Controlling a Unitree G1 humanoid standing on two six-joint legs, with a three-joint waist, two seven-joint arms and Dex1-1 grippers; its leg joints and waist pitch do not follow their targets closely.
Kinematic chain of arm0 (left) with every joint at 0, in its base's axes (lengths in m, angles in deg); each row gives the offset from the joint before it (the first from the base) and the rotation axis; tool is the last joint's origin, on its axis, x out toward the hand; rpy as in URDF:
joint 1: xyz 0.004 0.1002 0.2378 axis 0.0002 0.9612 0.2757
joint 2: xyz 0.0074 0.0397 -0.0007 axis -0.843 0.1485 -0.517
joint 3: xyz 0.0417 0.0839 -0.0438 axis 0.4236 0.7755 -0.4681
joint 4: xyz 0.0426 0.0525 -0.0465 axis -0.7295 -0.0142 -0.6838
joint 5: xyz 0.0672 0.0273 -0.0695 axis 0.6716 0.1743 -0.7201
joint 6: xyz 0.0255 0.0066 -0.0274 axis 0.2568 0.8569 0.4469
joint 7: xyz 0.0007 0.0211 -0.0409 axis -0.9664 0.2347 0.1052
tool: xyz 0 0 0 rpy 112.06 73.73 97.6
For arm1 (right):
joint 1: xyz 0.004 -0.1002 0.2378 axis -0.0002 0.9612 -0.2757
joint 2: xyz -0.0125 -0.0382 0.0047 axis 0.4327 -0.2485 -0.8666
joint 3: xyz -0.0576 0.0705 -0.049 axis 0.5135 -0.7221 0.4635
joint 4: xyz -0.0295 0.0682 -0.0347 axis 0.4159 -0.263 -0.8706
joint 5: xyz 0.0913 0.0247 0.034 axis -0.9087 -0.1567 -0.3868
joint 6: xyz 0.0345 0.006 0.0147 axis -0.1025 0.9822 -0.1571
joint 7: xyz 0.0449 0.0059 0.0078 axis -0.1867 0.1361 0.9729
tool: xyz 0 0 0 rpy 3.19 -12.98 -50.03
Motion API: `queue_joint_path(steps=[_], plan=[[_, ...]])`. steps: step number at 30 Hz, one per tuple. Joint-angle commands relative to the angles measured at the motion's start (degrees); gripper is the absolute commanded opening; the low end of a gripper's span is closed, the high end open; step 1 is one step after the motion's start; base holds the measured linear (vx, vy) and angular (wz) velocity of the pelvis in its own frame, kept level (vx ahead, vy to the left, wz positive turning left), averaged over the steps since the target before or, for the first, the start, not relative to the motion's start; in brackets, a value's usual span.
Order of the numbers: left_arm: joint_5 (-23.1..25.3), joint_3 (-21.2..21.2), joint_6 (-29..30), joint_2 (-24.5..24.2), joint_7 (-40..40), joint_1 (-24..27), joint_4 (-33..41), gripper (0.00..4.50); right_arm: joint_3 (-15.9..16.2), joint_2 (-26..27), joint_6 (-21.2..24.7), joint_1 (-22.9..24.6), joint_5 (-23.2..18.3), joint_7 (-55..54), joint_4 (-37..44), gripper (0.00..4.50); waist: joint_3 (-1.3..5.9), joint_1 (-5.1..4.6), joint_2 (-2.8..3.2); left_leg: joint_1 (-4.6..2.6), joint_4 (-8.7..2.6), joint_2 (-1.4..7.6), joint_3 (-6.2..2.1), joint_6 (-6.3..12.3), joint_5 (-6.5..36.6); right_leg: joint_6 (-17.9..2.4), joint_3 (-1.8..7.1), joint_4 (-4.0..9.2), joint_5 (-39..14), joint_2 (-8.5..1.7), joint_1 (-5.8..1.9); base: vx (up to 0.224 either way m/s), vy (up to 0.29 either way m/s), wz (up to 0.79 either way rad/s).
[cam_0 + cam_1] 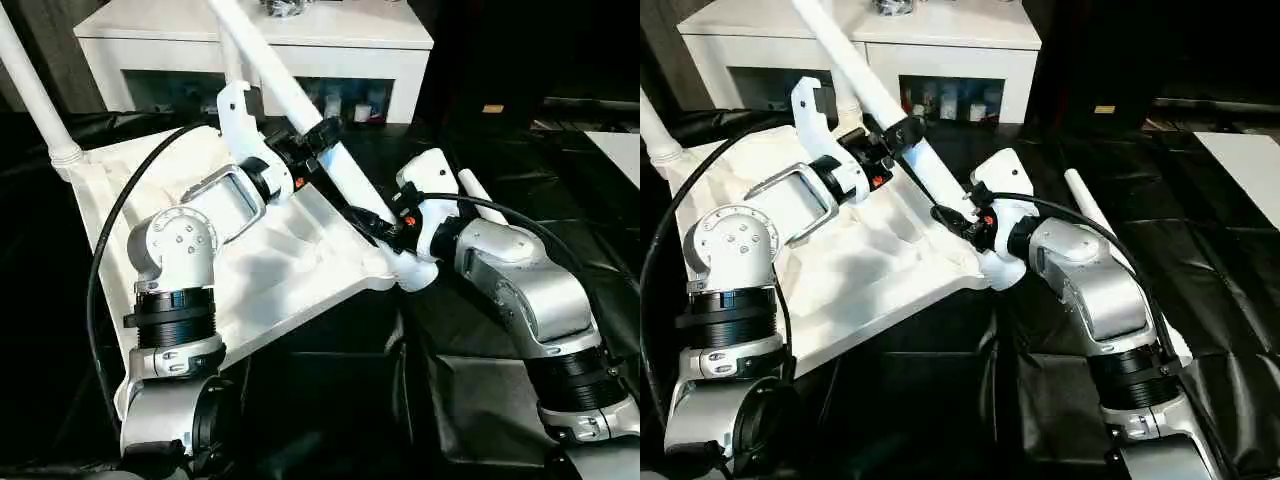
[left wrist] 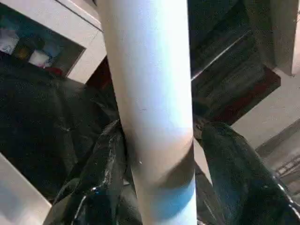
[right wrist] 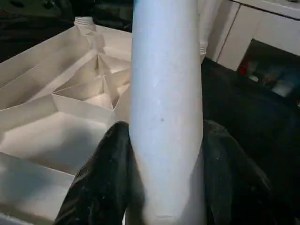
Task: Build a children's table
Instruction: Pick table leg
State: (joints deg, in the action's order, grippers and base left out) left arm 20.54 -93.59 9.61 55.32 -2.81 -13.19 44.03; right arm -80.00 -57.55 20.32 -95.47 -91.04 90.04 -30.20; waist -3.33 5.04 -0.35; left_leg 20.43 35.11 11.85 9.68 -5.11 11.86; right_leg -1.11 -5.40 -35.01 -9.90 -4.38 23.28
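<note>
White ribbed plastic tabletop (image 1: 250,270) lies underside up on the black-draped work table (image 1: 600,250), tilted, with its near right corner raised. A long white tapered tube leg (image 1: 300,110) slants from that corner up toward the far left. Both grippers clamp this leg: the right gripper (image 1: 385,228) low beside the corner socket, the left gripper (image 1: 312,140) higher up. Another white leg (image 1: 35,95) stands in the far left corner. A spare leg (image 1: 1090,210) lies to the right. A white cabinet (image 1: 300,40) stands beyond.

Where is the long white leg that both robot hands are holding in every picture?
Left eye: leg slants from top centre down to the tabletop corner.
Right eye: the same slant, upper left.
Left wrist: upright, centre, between black fingers.
Right wrist: the same, beside the ribbed tabletop, the shared landmark.
</note>
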Motion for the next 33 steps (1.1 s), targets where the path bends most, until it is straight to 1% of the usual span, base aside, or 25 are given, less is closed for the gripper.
queue_joint_path(steps=[1,2,3,4,7,10,11,12,13,15,16,17,19,20,21,22,23,24,25,27,28,29,30,31,33], plan=[[-2.5,1.1,0.1,1.2,2.1,-1.0,1.9,2.38,1.6,-0.1,-0.3,0.2,0.4,0.9,-0.1,1.78,4.24,-0.11,-0.6,0.12,-3.7,0.76,0.1,2.6,3.1,-10.1,3.08,3.7,-9.0,-3.23,-3.76,0.0,0.0,0.0],[-2.4,1.1,-0.1,1.2,2.0,-0.9,1.9,2.32,1.7,-0.2,-0.7,0.2,0.5,1.2,0.0,1.78,4.24,-0.05,-0.58,0.14,-3.72,0.78,0.07,2.59,3.0,-10.1,3.06,3.68,-9.1,-3.27,-3.8,0.0,0.0,0.0],[-2.3,1.0,-0.4,1.1,1.8,-0.9,1.8,2.15,1.8,-0.2,-1.0,0.2,0.5,1.3,0.0,1.78,4.22,-0.09,-0.59,0.14,-3.74,0.8,0.06,2.53,3.1,-10.0,3.06,3.68,-9.0,-3.25,-3.79,0.0,0.0,0.0],[-2.3,0.9,-0.5,1.1,1.7,-0.9,1.7,2.15,1.8,-0.3,-1.0,0.2,0.5,1.4,0.0,1.78,4.23,-0.12,-0.66,0.14,-3.72,0.76,0.08,2.54,3.1,-10.0,3.06,3.67,-9.0,-3.2,-3.8,0.0,0.0,0.0],[-2.2,0.7,-1.3,0.7,1.6,-0.9,1.4,1.88,2.0,-0.4,-1.7,0.1,0.8,1.7,0.0,1.78,4.23,-0.1,-0.65,0.17,-3.69,0.73,0.1,2.63,3.1,-9.8,3.08,3.71,-9.3,-3.24,-3.82,0.0,0.0,0.0],[-2.1,0.7,-1.7,0.4,2.0,-0.9,1.4,1.75,2.2,-0.6,-2.5,0.1,1.0,2.0,-0.2,1.78,4.27,-0.14,-0.62,0.16,-3.68,0.76,0.08,2.69,2.7,-10.0,3.08,3.61,-8.6,-3.2,-3.79,0.0,0.0,0.0],[-2.0,0.7,-1.8,0.3,2.1,-0.9,1.3,1.75,2.1,-0.6,-2.6,0.1,0.8,2.3,-0.3,2.13,4.28,-0.13,-0.62,0.15,-3.68,0.75,0.08,2.75,2.7,-10.0,3.08,3.59,-8.4,-3.2,-3.8,0.0,0.0,0.0],[-1.7,0.8,-2.1,0.1,2.3,-0.9,1.2,1.73,1.8,-0.5,-2.7,0.0,0.4,2.5,-0.5,2.34,4.26,-0.15,-0.79,0.14,-3.69,0.75,0.11,2.83,3.0,-9.9,3.07,3.66,-8.8,-3.21,-3.79,0.0,0.0,0.0],[-1.6,0.9,-2.2,0.0,2.4,-0.9,1.2,1.72,1.6,-0.5,-2.7,-0.1,0.2,2.5,-0.6,2.48,4.26,-0.13,-0.75,0.14,-3.68,0.76,0.11,2.83,2.9,-10.0,3.09,3.6,-8.8,-3.21,-3.81,0.0,0.0,0.0],[-1.2,1.2,-2.6,-0.5,2.7,-0.8,1.0,1.72,0.9,-0.3,-2.4,-0.2,-0.6,2.7,-0.7,2.56,4.25,-0.13,-0.63,0.1,-3.7,0.83,0.08,3.04,3.0,-10.1,3.08,3.65,-9.0,-3.26,-3.76,0.0,0.0,0.0],[-1.1,1.3,-3.0,-0.7,2.8,-0.8,0.8,1.72,0.6,-0.2,-2.3,-0.3,-1.1,2.9,-0.7,2.68,4.27,-0.15,-0.65,0.13,-3.69,0.83,0.07,3.06,2.9,-10.1,3.09,3.61,-8.8,-3.28,-3.78,0.0,0.0,0.0],[-1.0,1.2,-3.2,-0.9,2.8,-0.8,0.5,1.71,-0.1,0.0,-2.0,-0.4,-2.2,3.3,-0.7,2.9,4.26,-0.12,-0.66,0.11,-3.69,0.8,0.11,3.02,2.9,-10.1,3.1,3.6,-8.8,-3.22,-3.76,0.0,0.0,0.0],[-0.6,1.5,-3.3,-1.6,3.1,-0.8,0.3,1.71,-2.6,0.6,-0.6,-0.6,-5.1,3.8,-0.2,2.96,4.24,-0.16,-0.59,0.08,-3.71,0.83,0.1,3.12,3.1,-10.2,3.11,3.61,-8.8,-3.23,-3.76,0.0,0.0,0.0],[-0.3,1.6,-3.6,-2.2,3.4,-0.9,-0.1,1.71,-5.2,0.7,1.3,-1.0,-8.0,4.6,0.2,2.96,4.28,-0.14,-0.73,0.08,-3.75,0.83,0.08,3.37,3.1,-10.3,3.1,3.56,-8.6,-3.22,-3.83,0.0,0.0,0.0],[-0.3,1.5,-3.5,-2.4,3.6,-1.1,-0.3,1.71,-6.7,0.7,2.5,-1.4,-9.7,5.0,0.4,3.07,4.32,-0.07,-0.62,0.04,-3.74,0.89,0.05,3.47,3.0,-10.5,3.12,3.46,-8.1,-3.22,-3.8,0.0,0.0,0.0],[-0.2,1.8,-3.2,-3.5,4.5,-1.3,-0.6,1.71,-10.3,0.0,5.2,-2.4,-13.1,5.6,-0.2,3.21,4.32,-0.06,-0.62,0.01,-3.73,0.86,0.05,3.57,2.7,-10.6,3.11,3.4,-7.5,-3.14,-3.81,0.0,0.0,0.0],[-0.2,1.8,-3.2,-3.7,4.7,-1.4,-0.6,1.71,-10.8,-0.1,5.7,-2.6,-13.5,5.7,-0.3,3.32,4.33,-0.05,-0.61,-0.06,-3.75,0.78,0.06,3.77,2.6,-10.6,3.12,3.38,-7.3,-3.06,-3.85,0.0,0.0,0.0],[-0.4,2.0,-2.8,-4.3,5.4,-1.5,-0.7,1.71,-12.8,-0.9,7.4,-3.3,-15.1,6.0,-1.1,3.37,4.37,0.04,-0.53,-0.07,-3.75,0.88,0.01,3.77,2.6,-10.7,3.12,3.31,-7.2,-3.14,-3.8,0.0,0.0,0.0],[-0.7,2.8,-2.1,-5.6,7.5,-1.7,-0.4,1.71,-15.1,-2.8,10.5,-4.2,-17.1,7.5,-2.6,3.42,4.34,0.05,-0.58,-0.07,-3.72,0.79,0.03,3.51,2.6,-10.6,3.07,3.35,-7.6,-3.13,-3.87,0.0,0.0,0.0],[-1.2,3.4,-1.5,-6.5,9.1,-1.7,0.1,1.71,-16.0,-4.7,12.7,-4.4,-18.2,9.3,-3.5,3.54,4.31,0.12,-0.47,-0.24,-3.65,0.71,0.18,3.08,2.5,-11.0,3.1,3.38,-7.7,-3.02,-3.73,0.0,0.0,0.0],[-1.9,3.8,-0.7,-7.2,10.4,-1.7,0.6,1.71,-15.8,-6.7,14.0,-3.9,-18.9,11.4,-3.5,3.56,4.35,0.2,-0.52,-0.1,-3.62,0.67,0.2,3.06,2.2,-11.1,3.13,3.32,-7.1,-3.06,-3.91,0.0,0.0,0.0],[-2.3,4.2,-0.2,-7.6,11.2,-1.7,0.9,1.71,-15.8,-7.6,14.8,-3.6,-19.4,12.5,-3.4,3.56,4.43,0.3,-0.59,-0.02,-3.55,0.69,0.15,3.27,1.4,-11.4,3.14,3.12,-5.9,-3.1,-4.04,0.0,0.0,0.0],[-2.7,5.1,0.5,-8.4,12.7,-1.5,1.5,1.71,-16.3,-8.5,16.3,-3.3,-20.9,13.8,-3.3,3.56,4.47,0.27,-0.64,0.07,-3.52,0.64,0.15,3.47,1.1,-11.6,3.11,3.05,-5.3,-3.12,-4.11,0.0,0.0,0.0],[-2.8,5.3,0.7,-8.6,13.0,-1.4,1.7,1.71,-16.5,-8.7,16.7,-3.2,-21.3,14.0,-3.2,3.56,4.5,0.3,-0.67,0.05,-3.51,0.69,0.16,3.83,1.0,-12.0,3.07,3.03,-5.2,-3.22,-4.12,0.0,0.0,0.0],[-3.2,6.1,0.8,-9.3,14.4,-1.1,2.1,1.71,-16.4,-9.5,17.9,-2.9,-22.1,14.3,-3.1,3.56,4.47,0.29,-0.75,0.06,-3.5,0.77,0.21,3.8,1.2,-12.2,3.01,3.24,-6.8,-3.35,-4.06,0.0,0.0,0.0]])
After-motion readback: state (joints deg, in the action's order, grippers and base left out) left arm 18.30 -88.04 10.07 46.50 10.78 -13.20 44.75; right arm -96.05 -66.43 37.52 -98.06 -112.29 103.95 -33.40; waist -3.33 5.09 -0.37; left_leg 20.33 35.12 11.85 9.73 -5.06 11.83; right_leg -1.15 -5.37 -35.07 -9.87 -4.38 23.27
